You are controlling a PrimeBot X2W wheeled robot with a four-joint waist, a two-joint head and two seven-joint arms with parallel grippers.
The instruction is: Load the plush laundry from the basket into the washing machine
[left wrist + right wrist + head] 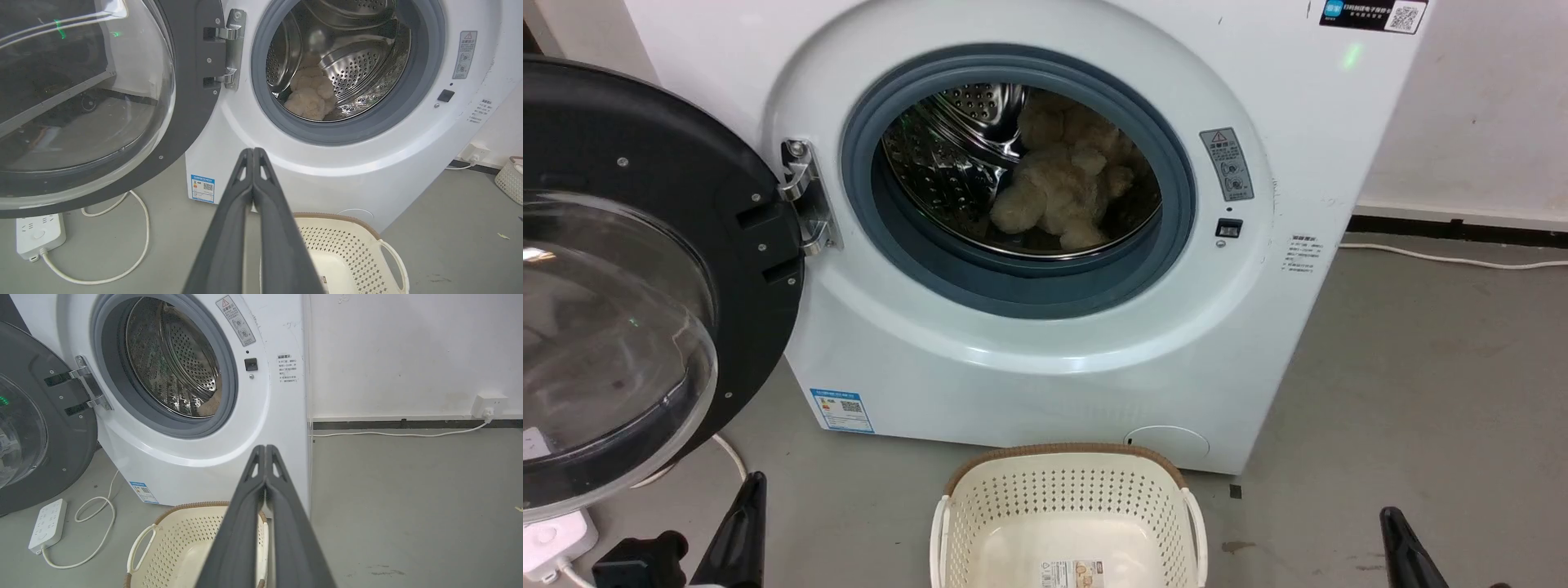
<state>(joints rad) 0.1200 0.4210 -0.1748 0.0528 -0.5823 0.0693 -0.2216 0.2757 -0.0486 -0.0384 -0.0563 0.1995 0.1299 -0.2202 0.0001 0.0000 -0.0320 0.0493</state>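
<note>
Loaded by the look of it, jaws empty. Mind the door side.

Pinched tip-to-tip on nothing at left gripper [253,153] and right gripper [265,450], low on either side of the basket [1062,490]. Found the plush laundry [1066,175] inside the washing machine [1029,359], on the drum [947,163] floor right of centre, just behind the grey seal [1013,286]. Lies long axis front-to-back into the drum; can't tell which end is the head. Could pinch a near limb in the seal on closing. Could clip the open door [645,269] on a left-arm sweep.
</note>
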